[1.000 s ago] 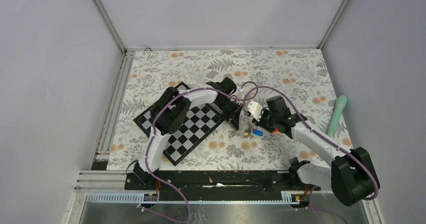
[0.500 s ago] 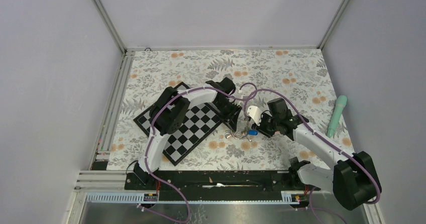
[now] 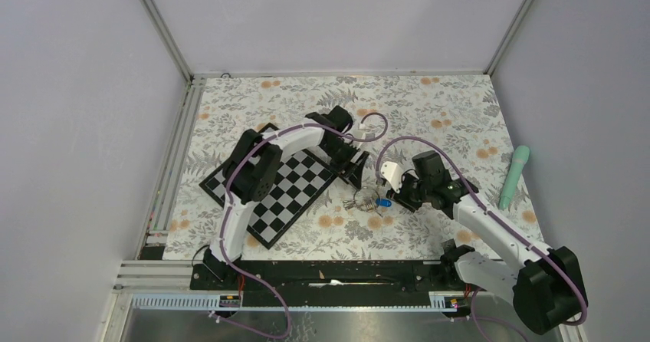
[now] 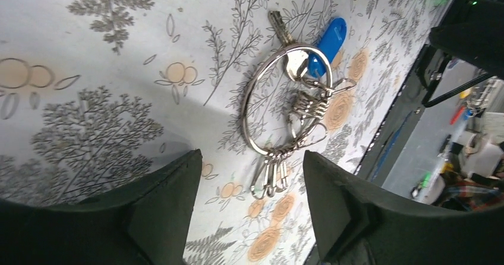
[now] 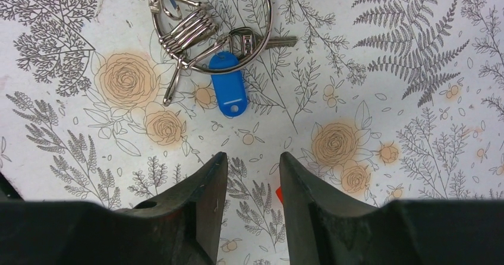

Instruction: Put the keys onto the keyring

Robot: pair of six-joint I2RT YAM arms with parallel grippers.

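The keyring lies flat on the flowered tablecloth between my two grippers. In the left wrist view the keyring is a thin silver ring carrying a wire coil and small clips. A silver key with a blue tag lies across its far rim. In the right wrist view that blue tag and the key's silver blade sit at the keyring, apparently threaded on it. My left gripper is open just short of the ring, touching nothing. My right gripper is open and empty, a little short of the blue tag.
A chessboard lies tilted under the left arm, left of the ring. A mint-green handle-shaped object rests near the table's right edge. Purple cables loop over both arms.
My left gripper has opened, let go of the ring and drawn back up-left. The ring with the blue-tagged key now lies on the cloth, shifted slightly left. My right gripper has widened a little.
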